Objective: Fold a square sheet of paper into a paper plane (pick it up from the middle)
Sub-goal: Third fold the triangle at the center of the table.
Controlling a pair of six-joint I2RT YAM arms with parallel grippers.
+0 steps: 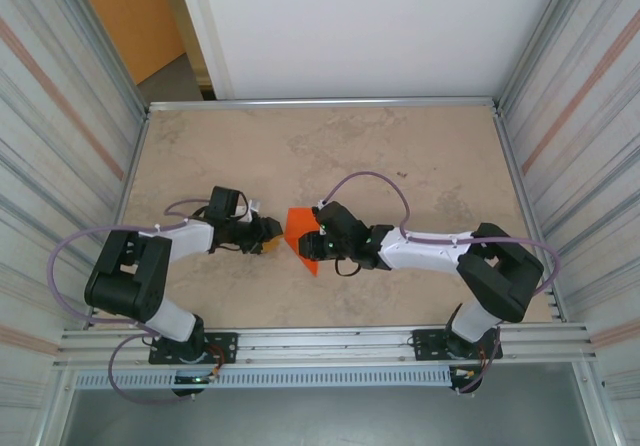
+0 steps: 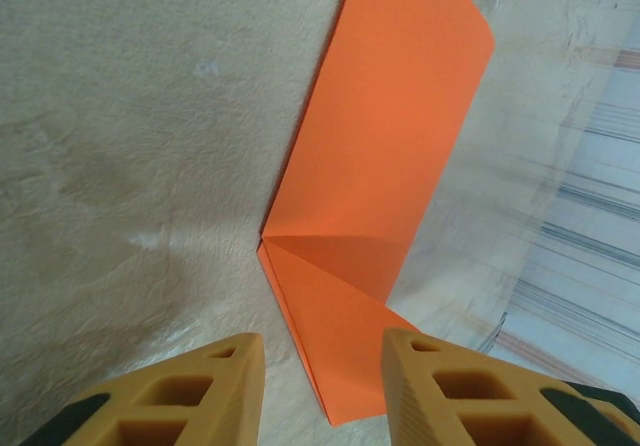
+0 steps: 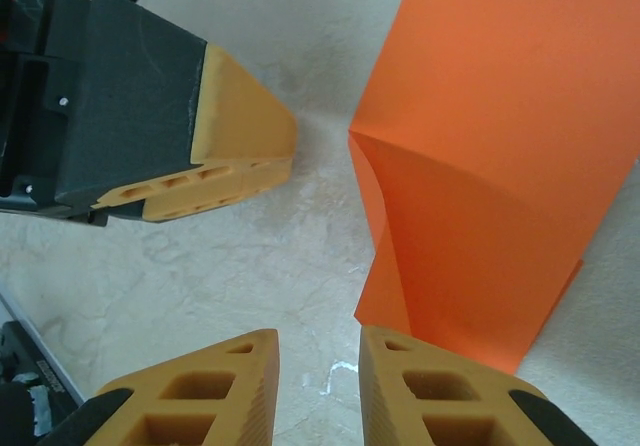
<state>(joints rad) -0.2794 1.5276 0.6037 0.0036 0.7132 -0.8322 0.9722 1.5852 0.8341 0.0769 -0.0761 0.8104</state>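
Paper (image 2: 390, 136), part-folded, is laid on desk (image 1: 400, 156) betw. L pincer (image 2: 325, 341) and R pincer (image 3: 320, 336). Both are seen partly open, nothing gripped.

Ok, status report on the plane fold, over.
Left gripper open, empty. Right gripper open, empty, at the paper's edge. Square sheet of paper partly folded, lying on table. No obstruction seen.
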